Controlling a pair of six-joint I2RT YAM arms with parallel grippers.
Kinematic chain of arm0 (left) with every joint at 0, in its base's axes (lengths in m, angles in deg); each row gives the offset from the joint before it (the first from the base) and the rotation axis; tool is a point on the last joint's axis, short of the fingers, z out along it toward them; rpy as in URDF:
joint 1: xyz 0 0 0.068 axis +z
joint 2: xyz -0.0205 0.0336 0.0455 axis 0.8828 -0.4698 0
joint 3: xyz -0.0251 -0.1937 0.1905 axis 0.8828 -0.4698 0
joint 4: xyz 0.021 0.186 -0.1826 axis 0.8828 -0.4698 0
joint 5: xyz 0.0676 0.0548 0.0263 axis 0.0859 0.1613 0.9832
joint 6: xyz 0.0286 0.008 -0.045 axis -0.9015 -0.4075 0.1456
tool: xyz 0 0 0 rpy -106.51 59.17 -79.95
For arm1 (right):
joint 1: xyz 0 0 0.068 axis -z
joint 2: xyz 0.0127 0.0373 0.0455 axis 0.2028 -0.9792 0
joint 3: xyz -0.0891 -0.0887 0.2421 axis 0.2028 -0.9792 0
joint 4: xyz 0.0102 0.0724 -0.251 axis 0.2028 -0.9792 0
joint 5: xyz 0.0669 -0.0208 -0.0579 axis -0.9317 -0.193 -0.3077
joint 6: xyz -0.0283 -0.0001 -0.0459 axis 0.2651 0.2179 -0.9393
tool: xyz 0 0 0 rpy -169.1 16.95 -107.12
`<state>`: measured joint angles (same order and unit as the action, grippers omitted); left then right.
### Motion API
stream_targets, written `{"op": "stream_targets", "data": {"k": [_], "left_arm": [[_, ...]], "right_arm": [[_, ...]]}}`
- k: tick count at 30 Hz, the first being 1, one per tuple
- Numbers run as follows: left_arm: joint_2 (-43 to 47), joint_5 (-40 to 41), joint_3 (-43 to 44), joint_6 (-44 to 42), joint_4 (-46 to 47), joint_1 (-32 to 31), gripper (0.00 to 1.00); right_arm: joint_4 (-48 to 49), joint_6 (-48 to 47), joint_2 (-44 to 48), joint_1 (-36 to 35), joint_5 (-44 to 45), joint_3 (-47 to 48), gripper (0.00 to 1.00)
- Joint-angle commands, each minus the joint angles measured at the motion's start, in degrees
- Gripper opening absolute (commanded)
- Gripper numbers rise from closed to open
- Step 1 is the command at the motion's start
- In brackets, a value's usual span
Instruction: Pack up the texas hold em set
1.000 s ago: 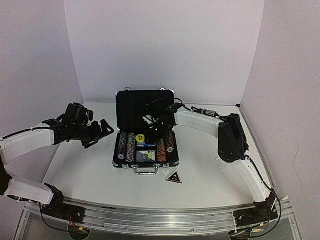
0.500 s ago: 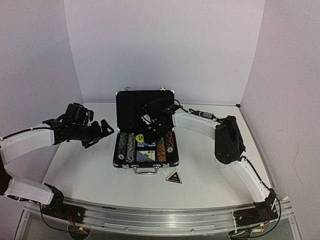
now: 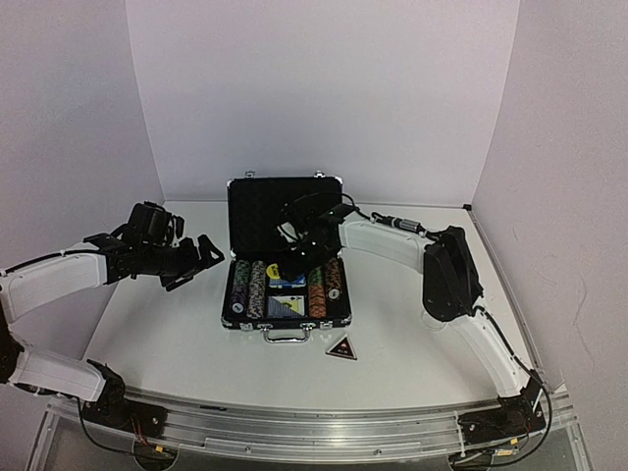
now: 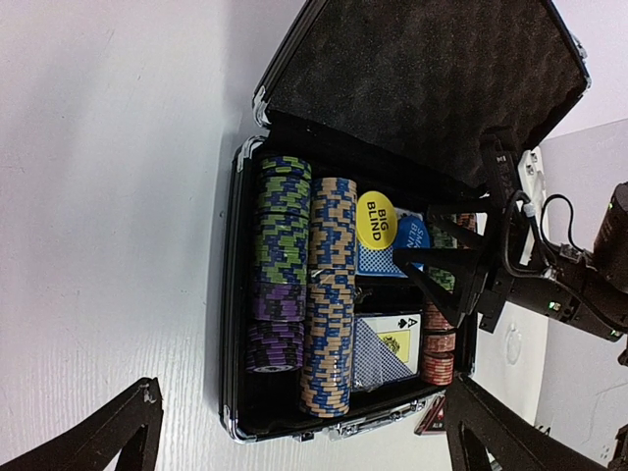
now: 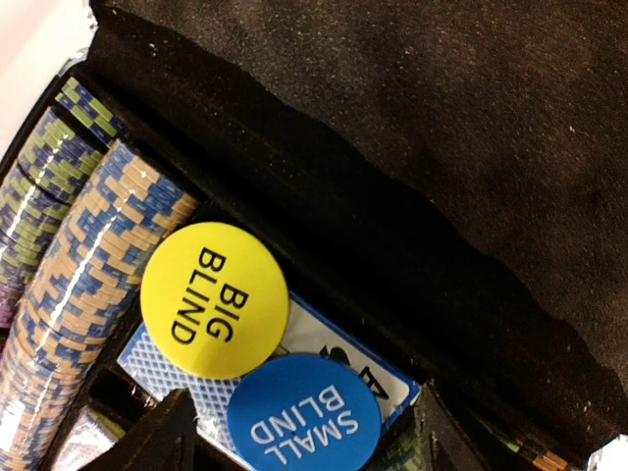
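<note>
Blue disc (image 5: 306, 420) below half-open, empty right hand (image 5: 302, 396)

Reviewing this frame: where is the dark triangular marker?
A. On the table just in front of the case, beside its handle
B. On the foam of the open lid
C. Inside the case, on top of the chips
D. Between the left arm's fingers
A: in the top view, the triangular marker lies on the table, outside the front edge of the briefcase and just right of its handle.
</note>
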<state>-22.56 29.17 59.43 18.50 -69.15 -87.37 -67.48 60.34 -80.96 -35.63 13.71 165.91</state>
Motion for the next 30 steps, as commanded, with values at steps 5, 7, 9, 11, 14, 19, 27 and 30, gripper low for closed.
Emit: {"op": "stream_targets", "data": {"k": [5,7,9,11,14,19,27,30], "left_arm": [[1.5,-1.8,0.4,-0.4,1.9,0.3,1.0],[1.8,-1.8,0.3,-0.3,2.2,0.3,1.0],[2.0,-1.7,0.1,-0.2,2.6,0.3,1.0],[1.9,-1.4,-0.3,-0.2,2.8,0.3,1.0],[1.4,-0.8,-0.3,0.2,2.5,0.3,1.0],[1.2,-0.5,-1.1,1.6,2.0,0.3,1.0],[0.9,-0.9,-1.8,1.5,0.8,0.3,1.0],[0.1,-1.4,-1.9,1.3,1.4,0.2,1.0]], "right_arm": [[-0.2,2.9,18.7,0.0,-4.9,-10.3,0.91],[0.2,4.4,23.5,0.0,-4.8,-15.2,0.95],[0.8,6.3,28.3,-0.3,-3.8,-21.3,0.96],[1.6,8.8,33.5,-1.0,-1.7,-30.0,0.96],[1.9,12.2,41.5,-2.4,0.1,-41.2,0.96],[2.9,19.0,51.7,-5.5,-0.2,-59.3,0.96],[8.0,25.9,49.2,-11.4,5.6,-67.0,0.95],[10.4,27.7,45.3,-12.9,7.7,-66.1,0.95]]}}
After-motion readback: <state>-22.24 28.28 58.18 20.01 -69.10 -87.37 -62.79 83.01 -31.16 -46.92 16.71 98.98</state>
